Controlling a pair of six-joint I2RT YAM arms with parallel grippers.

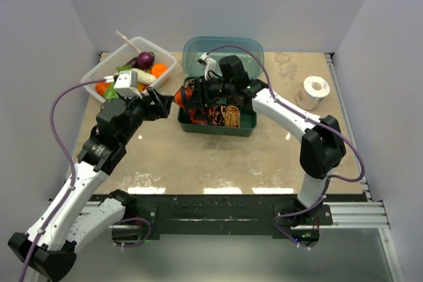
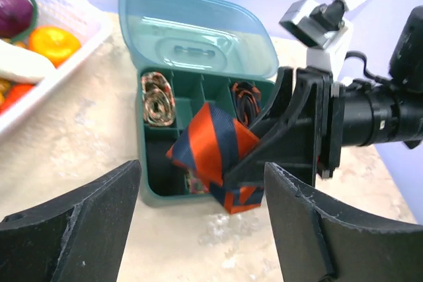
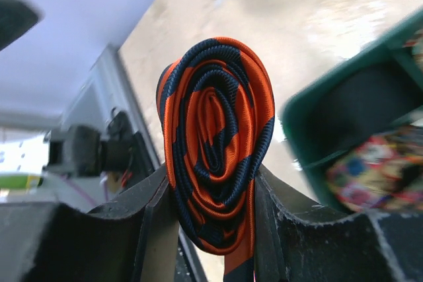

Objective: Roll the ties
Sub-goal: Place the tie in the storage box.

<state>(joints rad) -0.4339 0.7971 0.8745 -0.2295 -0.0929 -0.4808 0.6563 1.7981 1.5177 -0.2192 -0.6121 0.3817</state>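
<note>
Between the fingers of the right pincer (image 3: 215, 186) the orange-and-navy tie (image 3: 215, 110) is clamped, rolled into a coil, by the edge of the green box (image 2: 158, 197). Facing it, the left pincer (image 2: 203, 173) stands wide apart, holding nothing. Beyond it, a patterned coil (image 2: 157, 100) lies in a box compartment.

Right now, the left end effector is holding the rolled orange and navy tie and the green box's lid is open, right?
Not quite. The right end effector holds the rolled orange and navy tie, as the right wrist view shows; the left end effector stands open and empty. The green box lid is open.
</note>
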